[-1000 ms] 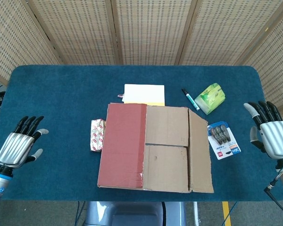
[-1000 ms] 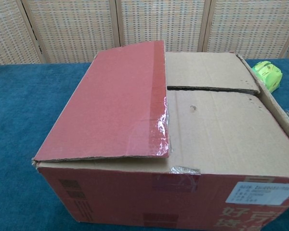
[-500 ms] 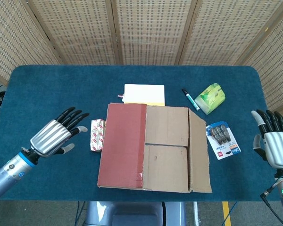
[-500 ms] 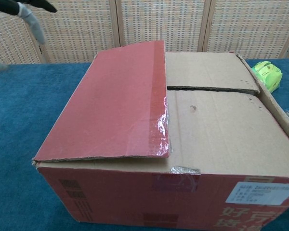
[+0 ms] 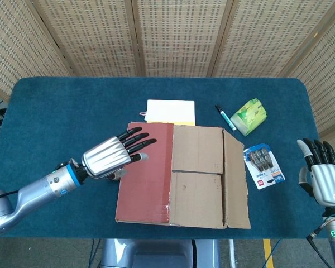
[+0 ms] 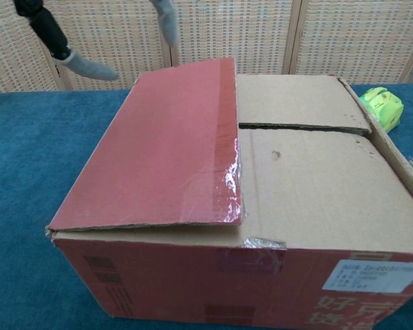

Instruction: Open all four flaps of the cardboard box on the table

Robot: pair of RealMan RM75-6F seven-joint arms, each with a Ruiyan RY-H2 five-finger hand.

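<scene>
The cardboard box (image 5: 198, 176) sits mid-table, seen from above in the head view and close up in the chest view (image 6: 316, 199). Its red left flap (image 5: 145, 170) lies closed and slightly raised over the brown inner flaps; the right flap (image 5: 236, 178) tilts a little outward. My left hand (image 5: 114, 154) hovers open, fingers spread, its fingertips over the red flap's left edge. In the chest view only its fingertips (image 6: 79, 65) show at the top left above the red flap (image 6: 165, 151). My right hand (image 5: 322, 173) stays open at the far right, apart from the box.
A white notepad (image 5: 171, 111) lies behind the box. A marker (image 5: 225, 117) and a green packet (image 5: 249, 116) lie at the back right. A blister pack (image 5: 264, 165) lies right of the box.
My left hand has swept right from the table's left side to the red flap's edge, covering the small red-and-white packet. My right hand has sunk slightly lower.
</scene>
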